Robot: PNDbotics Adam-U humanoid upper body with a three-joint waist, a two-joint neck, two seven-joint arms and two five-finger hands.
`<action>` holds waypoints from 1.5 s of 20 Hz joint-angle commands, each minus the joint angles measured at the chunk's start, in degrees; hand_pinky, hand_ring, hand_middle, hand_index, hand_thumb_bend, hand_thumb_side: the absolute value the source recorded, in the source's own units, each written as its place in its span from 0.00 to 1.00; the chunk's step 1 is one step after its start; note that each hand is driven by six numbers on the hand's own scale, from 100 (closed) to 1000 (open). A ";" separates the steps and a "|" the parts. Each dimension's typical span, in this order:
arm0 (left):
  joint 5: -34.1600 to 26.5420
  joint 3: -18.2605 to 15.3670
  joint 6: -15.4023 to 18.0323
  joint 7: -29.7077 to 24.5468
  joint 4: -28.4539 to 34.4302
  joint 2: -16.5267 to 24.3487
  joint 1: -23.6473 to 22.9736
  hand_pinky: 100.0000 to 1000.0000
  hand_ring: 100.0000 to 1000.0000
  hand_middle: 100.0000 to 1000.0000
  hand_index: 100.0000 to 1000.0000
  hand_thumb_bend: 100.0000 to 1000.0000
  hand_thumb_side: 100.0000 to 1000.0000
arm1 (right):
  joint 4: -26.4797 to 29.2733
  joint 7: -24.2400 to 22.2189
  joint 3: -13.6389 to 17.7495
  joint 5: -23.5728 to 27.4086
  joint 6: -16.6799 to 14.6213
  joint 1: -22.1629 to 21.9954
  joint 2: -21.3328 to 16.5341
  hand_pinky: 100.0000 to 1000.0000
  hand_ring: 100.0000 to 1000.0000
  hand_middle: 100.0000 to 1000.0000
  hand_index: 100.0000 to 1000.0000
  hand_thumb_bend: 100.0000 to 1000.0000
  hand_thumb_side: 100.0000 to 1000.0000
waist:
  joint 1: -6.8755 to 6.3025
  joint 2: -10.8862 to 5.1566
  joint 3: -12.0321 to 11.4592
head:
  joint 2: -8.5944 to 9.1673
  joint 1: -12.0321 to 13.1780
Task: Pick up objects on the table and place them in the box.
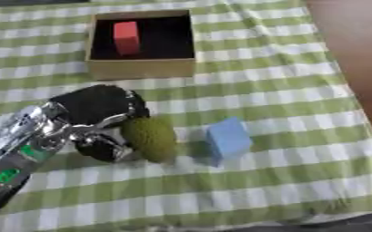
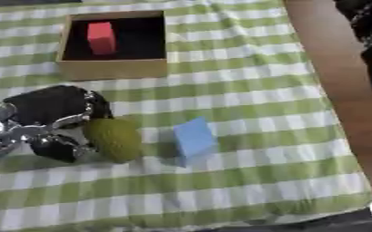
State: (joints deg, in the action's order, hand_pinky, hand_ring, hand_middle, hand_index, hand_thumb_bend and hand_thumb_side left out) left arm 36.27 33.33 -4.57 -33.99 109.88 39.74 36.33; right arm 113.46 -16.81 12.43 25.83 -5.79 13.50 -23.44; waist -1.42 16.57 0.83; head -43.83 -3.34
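The left hand (image 1: 94, 120) reaches in from the lower left, its fingers and thumb curled around a green, bumpy, egg-shaped object (image 1: 150, 138) held above the checked tablecloth (image 1: 261, 81). A blue block (image 1: 227, 138) stands just beside it to the right. Farther back, the open box (image 1: 141, 68) holds a red block (image 1: 126, 38).

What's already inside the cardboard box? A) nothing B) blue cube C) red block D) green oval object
C: a red rectangular block stands inside the tan cardboard box, while the light blue cube is out on the checked green-and-white tablecloth, and the green bumpy oval object is held above it in the robot's left hand.
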 commanded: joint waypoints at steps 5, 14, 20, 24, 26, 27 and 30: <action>-9.59 -5.93 -4.00 -2.36 4.67 5.30 2.88 0.49 0.51 0.44 0.62 0.00 0.15 | 1.14 0.46 0.86 -0.16 -0.28 -0.01 -1.54 1.00 0.86 0.58 0.89 0.00 0.54 | 0.16 -1.57 -0.38 | -0.29 -0.57; -8.36 -10.29 -8.03 1.66 -2.07 1.68 14.17 0.51 0.52 0.45 0.61 0.00 0.07 | 1.14 0.65 0.50 0.34 -1.62 0.73 -2.98 1.00 0.86 0.58 0.89 0.00 0.53 | 0.29 -1.68 -0.14 | -0.29 -0.34; -0.30 -12.16 -4.43 7.12 -19.25 -3.79 20.54 0.51 0.53 0.45 0.61 0.00 0.03 | 1.14 0.81 0.23 0.87 -2.82 1.65 -3.88 1.00 0.86 0.58 0.89 0.00 0.53 | 0.24 -1.24 0.54 | -0.13 0.18; 4.97 -14.47 -1.70 11.17 -28.76 -6.64 23.05 0.51 0.53 0.46 0.61 0.00 0.00 | 1.14 0.86 0.32 0.90 -3.50 1.71 -4.07 1.00 0.86 0.58 0.89 0.00 0.53 | 0.35 -0.80 0.95 | 0.56 0.73; 7.23 -15.52 -0.53 13.08 -32.41 -7.93 24.05 0.51 0.54 0.46 0.62 0.00 0.00 | 1.14 0.88 0.34 0.89 -3.62 1.76 -4.02 1.00 0.86 0.58 0.89 0.00 0.53 | 0.45 -0.58 1.07 | 0.91 1.09; 8.67 -16.10 -0.03 14.12 -34.23 -8.59 24.58 0.52 0.55 0.46 0.62 0.00 0.00 | 1.14 0.86 0.32 0.90 -3.64 1.82 -3.92 1.00 0.86 0.58 0.89 0.00 0.53 | 0.53 -0.46 1.15 | 1.11 1.27; 12.51 -17.60 1.45 16.82 -39.31 -10.21 25.65 0.52 0.55 0.46 0.62 0.00 0.00 | 1.14 0.80 0.35 0.92 -3.71 1.93 -3.71 1.00 0.86 0.58 0.89 0.00 0.53 | 0.70 -0.16 1.36 | 1.51 1.68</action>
State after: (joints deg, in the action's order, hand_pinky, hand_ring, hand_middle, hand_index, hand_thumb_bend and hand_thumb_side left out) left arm 47.22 17.25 -3.63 -18.43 71.81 29.25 60.48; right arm 113.46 -15.95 12.33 26.35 -9.22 14.69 -25.64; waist -1.41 16.69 2.14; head -43.15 -1.98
